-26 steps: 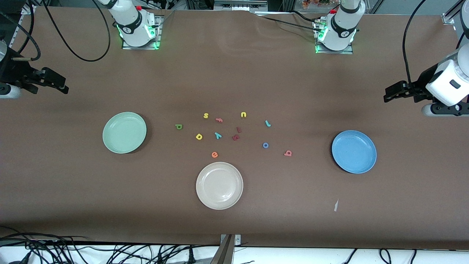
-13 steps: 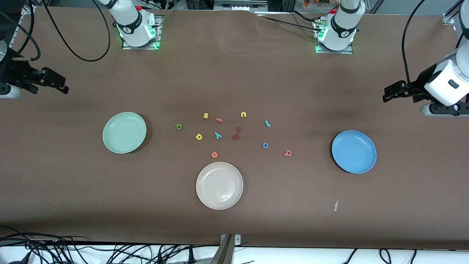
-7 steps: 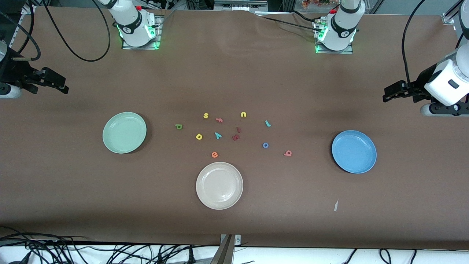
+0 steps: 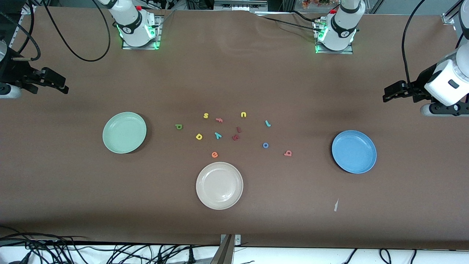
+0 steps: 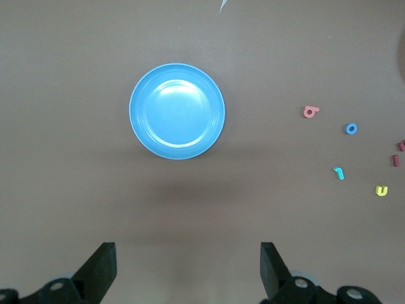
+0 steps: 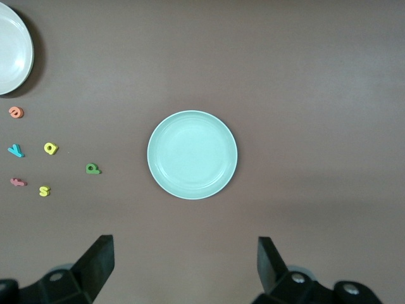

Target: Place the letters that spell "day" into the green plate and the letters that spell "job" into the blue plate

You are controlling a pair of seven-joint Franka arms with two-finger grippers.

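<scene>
The mint-green plate (image 4: 124,132) (image 6: 192,154) and the blue plate (image 4: 354,151) (image 5: 177,111) both lie bare. Between them sit the dark green "d" (image 4: 178,126), yellow "a" (image 4: 199,136) and teal "y" (image 4: 218,135), then the teal "j" (image 4: 268,123), blue "o" (image 4: 265,145) and salmon "b" (image 4: 288,153) toward the blue plate. My left gripper (image 4: 388,94) (image 5: 188,253) hangs open over bare table at the left arm's end. My right gripper (image 4: 63,86) (image 6: 185,247) hangs open over bare table at the right arm's end. Neither holds anything.
A beige plate (image 4: 219,185) lies nearer the front camera than the letters. Among the letters are a yellow "s" (image 4: 206,116), pinkish "f" (image 4: 219,120), yellow "u" (image 4: 243,114), orange "e" (image 4: 214,154) and two dark red pieces (image 4: 236,137). A paper scrap (image 4: 335,205) lies near the blue plate.
The left arm's wrist has shifted very slightly. The right arm, the plates and the letters have not moved.
</scene>
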